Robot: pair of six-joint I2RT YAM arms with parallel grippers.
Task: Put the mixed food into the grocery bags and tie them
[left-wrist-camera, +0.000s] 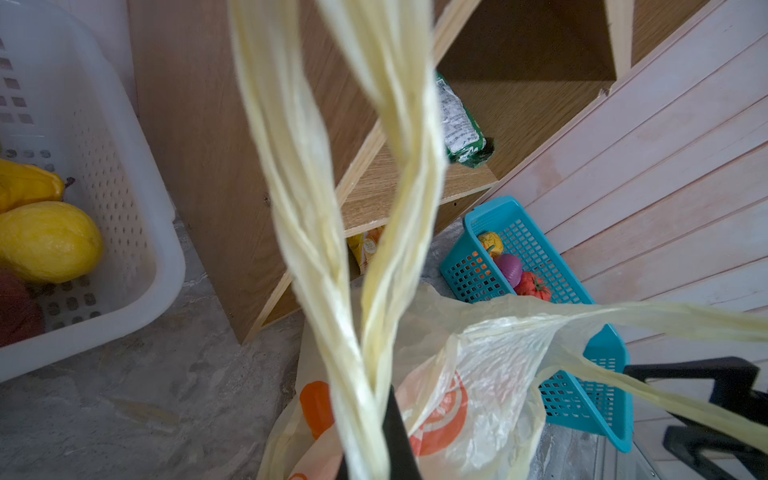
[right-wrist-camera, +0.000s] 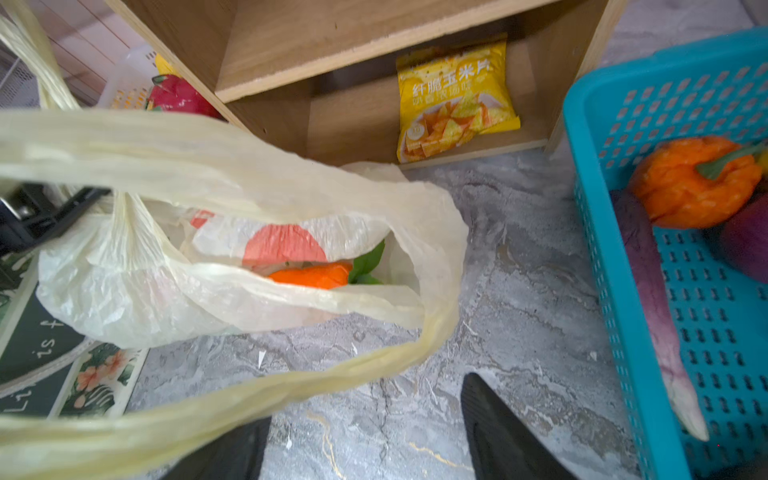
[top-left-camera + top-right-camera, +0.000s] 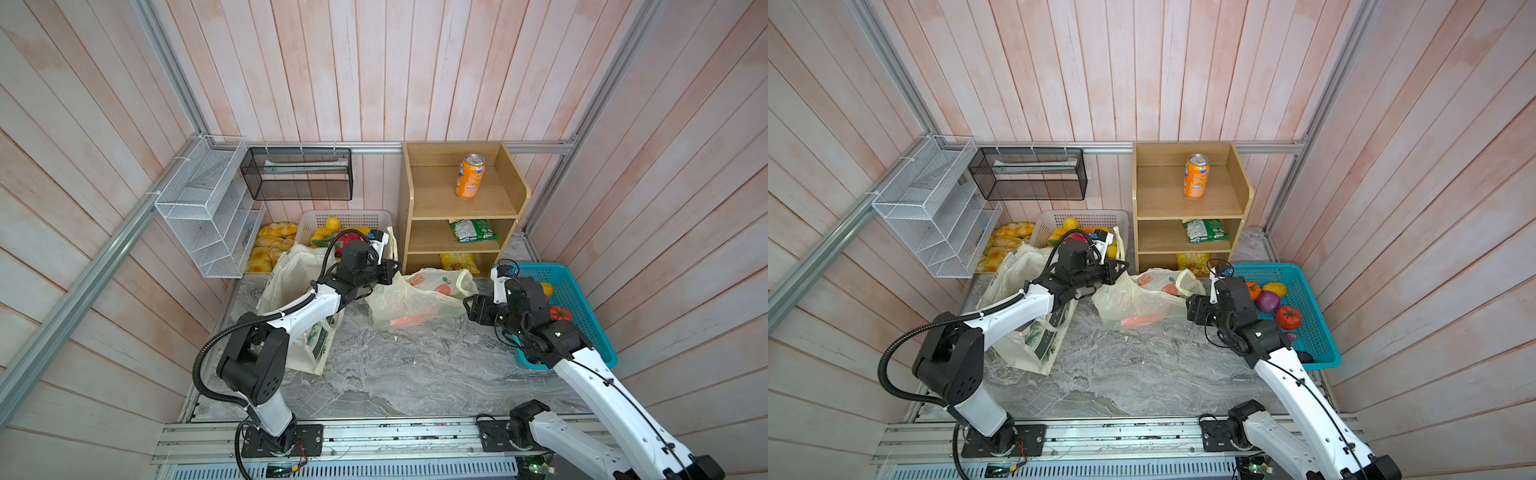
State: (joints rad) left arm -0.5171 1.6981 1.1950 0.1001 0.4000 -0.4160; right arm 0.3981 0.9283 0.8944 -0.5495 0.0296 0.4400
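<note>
The thin pale-yellow plastic bag (image 3: 419,299) (image 3: 1138,299) printed with oranges lies mid-table, with an orange carrot (image 3: 405,321) (image 2: 309,275) and its green top inside. My left gripper (image 3: 392,270) (image 1: 384,399) is shut on one twisted handle of the plastic bag (image 1: 478,374), and the loop rises past the camera. My right gripper (image 3: 469,305) (image 2: 368,399) is open at the bag's right end. The bag's other handle (image 2: 208,399) drapes across one of its fingers, not pinched. The cream canvas tote (image 3: 291,270) (image 3: 1013,270) stands under my left arm.
Behind the bag stands a wooden shelf (image 3: 461,208) holding an orange soda can (image 3: 470,176), a green packet (image 3: 471,230) and a yellow packet (image 2: 455,99). A white basket (image 3: 320,220) of fruit sits at back left, a blue basket (image 3: 582,299) of vegetables on the right. Wire racks (image 3: 208,208) hang at left.
</note>
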